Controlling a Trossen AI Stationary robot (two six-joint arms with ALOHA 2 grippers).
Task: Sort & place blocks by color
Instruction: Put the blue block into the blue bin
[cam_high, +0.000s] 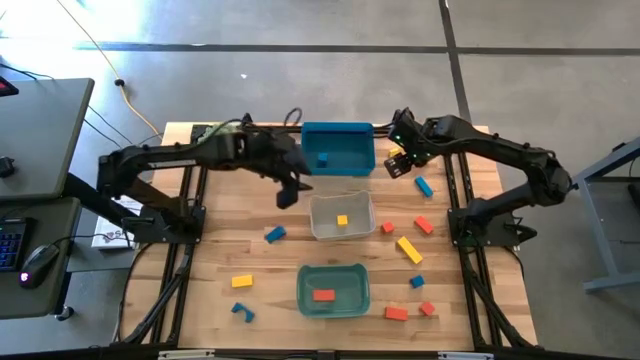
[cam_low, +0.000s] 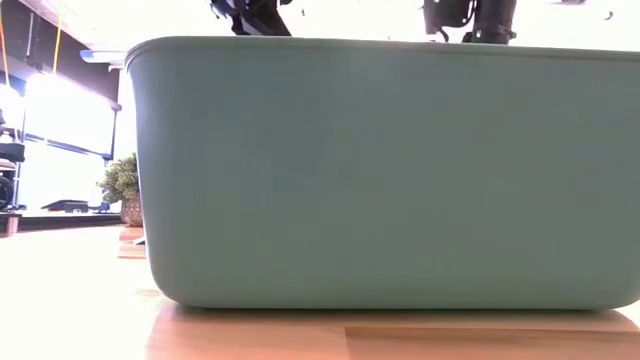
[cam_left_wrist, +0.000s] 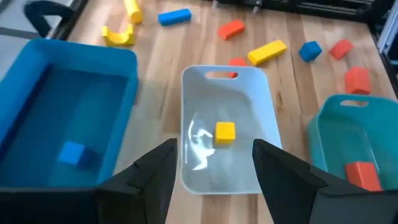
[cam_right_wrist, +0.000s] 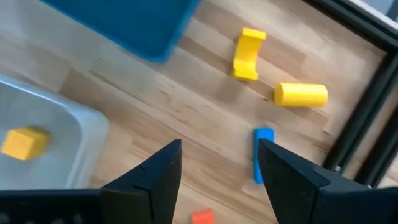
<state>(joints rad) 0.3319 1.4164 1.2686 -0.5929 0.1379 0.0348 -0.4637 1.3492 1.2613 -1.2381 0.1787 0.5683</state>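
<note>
Three bins stand in a row down the table's middle: a blue bin (cam_high: 338, 147) holding a blue cube (cam_left_wrist: 73, 152), a clear bin (cam_high: 341, 216) holding a yellow cube (cam_left_wrist: 225, 132), and a teal bin (cam_high: 333, 290) holding a red block (cam_left_wrist: 360, 173). Red, yellow and blue blocks lie loose on the wood on the right, only blue and yellow ones on the left. My left gripper (cam_high: 288, 195) (cam_left_wrist: 214, 168) hangs open just left of the clear bin. My right gripper (cam_high: 397, 165) (cam_right_wrist: 217, 158) hangs open right of the blue bin, above bare wood, with a blue bar (cam_right_wrist: 263, 155) just beside one finger.
Near my right gripper lie a yellow arch (cam_right_wrist: 249, 53) and a yellow cylinder (cam_right_wrist: 301, 94). Right of the bins lie several red, blue and yellow blocks, among them a yellow bar (cam_high: 408, 249). Left of them lie a blue block (cam_high: 275, 234) and a yellow one (cam_high: 242, 281). The teal bin's wall (cam_low: 380, 170) fills the low view.
</note>
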